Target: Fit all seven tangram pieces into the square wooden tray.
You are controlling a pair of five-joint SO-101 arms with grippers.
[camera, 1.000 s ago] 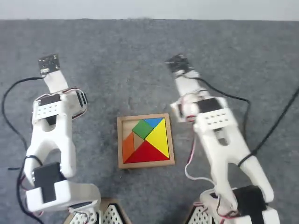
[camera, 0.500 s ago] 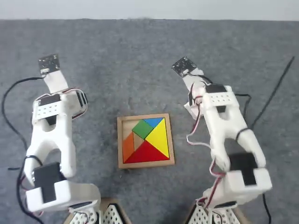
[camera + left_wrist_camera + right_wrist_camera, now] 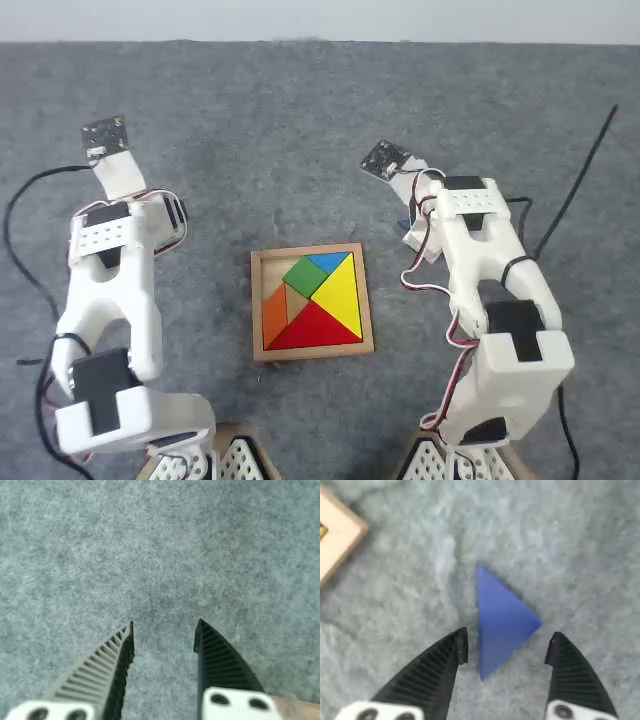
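The square wooden tray (image 3: 258,300) lies on the grey carpet between the two arms. It holds green (image 3: 304,273), light blue (image 3: 330,262), yellow (image 3: 340,295), red (image 3: 315,326), orange (image 3: 274,313) and brown pieces. A dark blue triangle (image 3: 502,617) lies flat on the carpet right of the tray. My right gripper (image 3: 509,632) hangs open over it, one finger on each side, not touching. A corner of the tray (image 3: 337,535) shows nearby. My left gripper (image 3: 165,624) is open above bare carpet, holding nothing.
The left arm (image 3: 110,270) stands left of the tray and the right arm (image 3: 480,250) right of it. Black cables (image 3: 575,210) trail over the carpet at both outer sides. Open carpet stretches behind the tray.
The right arm has leaned forward, away from its base, its wrist dropping nearer the spot right of the tray. The left arm and the tray have not moved.
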